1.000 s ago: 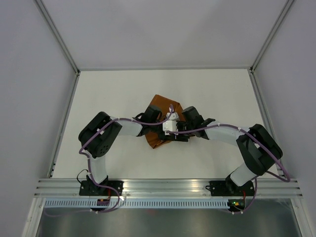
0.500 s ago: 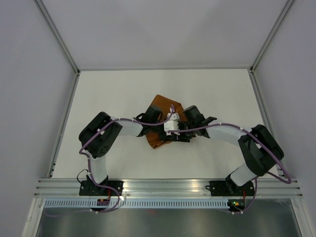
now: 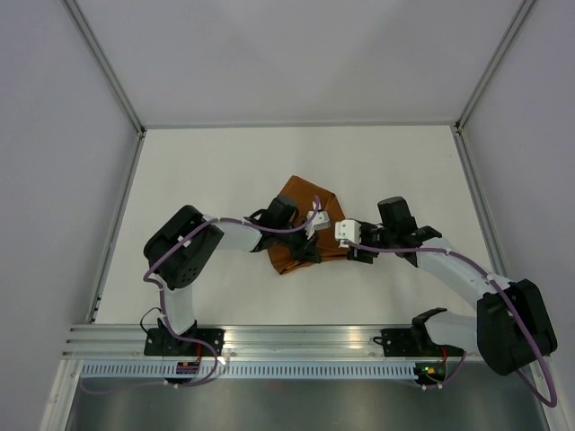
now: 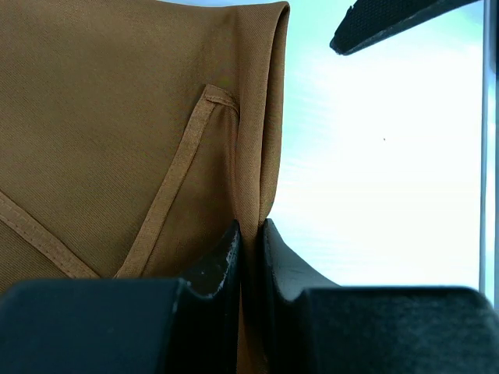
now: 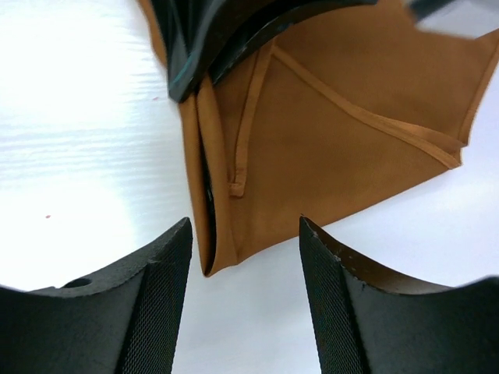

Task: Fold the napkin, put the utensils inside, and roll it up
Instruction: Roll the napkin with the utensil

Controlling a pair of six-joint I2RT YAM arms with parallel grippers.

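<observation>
Rust-orange napkin [image 3: 292, 259], a soft woven cloth with stitched hems, lies folded into a rough wedge at the middle of the smooth white table [image 3: 198, 171]. Plain grey walls enclose the table, and aluminium rails [image 3: 305, 337] run along its near edge. Your left gripper [image 3: 308, 251] is pinched tight on a doubled edge of the cloth at its near-right side, the black fingers [image 4: 226, 257] nearly meeting with only fabric between them. Your right gripper [image 3: 353, 252] sits just beside that fold, its textured black fingers [image 5: 156, 304] spread wide and holding nothing. In the right wrist view, the napkin's folded corner shows in the gap between them.
</observation>
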